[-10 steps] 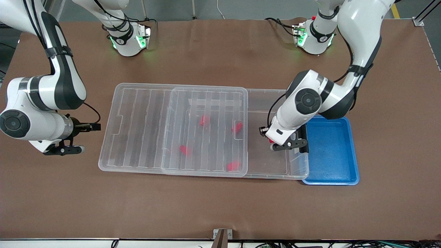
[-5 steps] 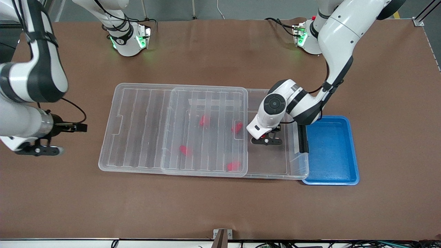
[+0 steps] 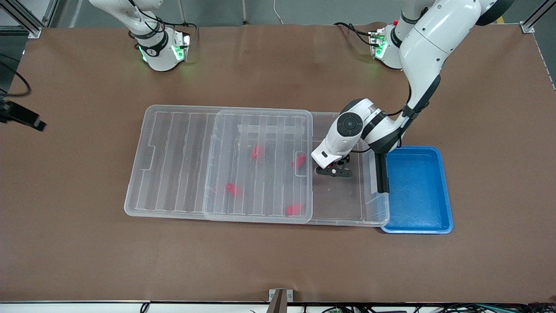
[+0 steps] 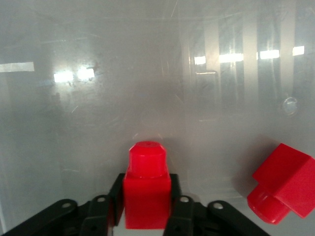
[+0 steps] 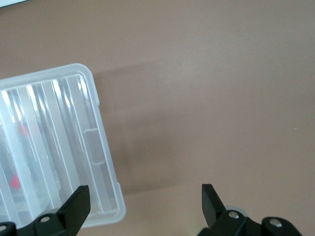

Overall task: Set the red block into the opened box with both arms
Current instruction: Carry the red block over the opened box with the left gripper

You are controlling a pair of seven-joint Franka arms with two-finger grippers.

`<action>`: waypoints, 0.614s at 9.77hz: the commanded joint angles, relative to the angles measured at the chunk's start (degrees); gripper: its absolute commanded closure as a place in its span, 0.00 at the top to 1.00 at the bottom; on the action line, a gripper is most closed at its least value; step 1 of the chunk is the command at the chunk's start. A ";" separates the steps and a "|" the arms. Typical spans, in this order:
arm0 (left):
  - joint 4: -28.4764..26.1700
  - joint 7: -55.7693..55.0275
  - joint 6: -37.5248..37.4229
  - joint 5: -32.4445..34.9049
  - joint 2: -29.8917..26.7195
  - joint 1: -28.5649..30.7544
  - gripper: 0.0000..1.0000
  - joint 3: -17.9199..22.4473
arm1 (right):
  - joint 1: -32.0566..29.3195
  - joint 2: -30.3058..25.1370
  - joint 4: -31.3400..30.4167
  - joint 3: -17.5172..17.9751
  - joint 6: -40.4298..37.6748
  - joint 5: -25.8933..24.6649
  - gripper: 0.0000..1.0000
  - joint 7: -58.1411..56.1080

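Observation:
The clear box (image 3: 374,209) lies in the middle of the table. Its ribbed lid (image 3: 182,161) is slid toward the right arm's end, which leaves the end by the black latch (image 3: 381,174) uncovered. My left gripper (image 3: 334,168) is down inside that uncovered part, shut on a red block (image 4: 146,192) whose nub points away from the wrist. A second red block (image 4: 284,183) lies tilted on the box floor beside it. Several more red blocks (image 3: 258,151) show through the lid. My right gripper (image 5: 145,197) hangs open and empty over bare table by a corner of the lid (image 5: 93,162).
A blue tray (image 3: 418,188) stands against the latch end of the box, toward the left arm's end of the table. The brown table (image 3: 278,261) runs wide on every side of the box. Both arm bases (image 3: 161,52) stand farthest from the front camera.
The left gripper has lowered the red block from above into the uncovered part of the box. The right arm has pulled away and almost left the front view.

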 commanded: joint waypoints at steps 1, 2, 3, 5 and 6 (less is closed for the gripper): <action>-1.39 -0.82 1.07 1.35 -1.46 1.13 1.00 0.49 | -0.60 -1.47 -2.08 -0.58 -1.58 1.19 1.00 -2.32; -1.21 -0.99 0.81 1.00 -4.62 1.13 1.00 0.40 | -0.60 -1.48 -1.99 -0.49 -1.41 1.19 1.00 -2.41; -1.21 -0.73 -0.33 0.83 -8.30 2.26 1.00 0.23 | -0.69 -1.48 -2.08 -0.49 -1.59 1.19 1.00 -2.41; 0.88 0.06 -7.24 -0.83 -13.42 6.12 1.00 -3.09 | -0.60 -1.56 -2.08 -0.49 -1.76 1.19 1.00 -2.41; 4.29 0.06 -11.89 -3.46 -13.87 8.40 1.00 -6.33 | -0.77 -1.56 -2.08 -0.41 -2.02 1.19 1.00 -2.41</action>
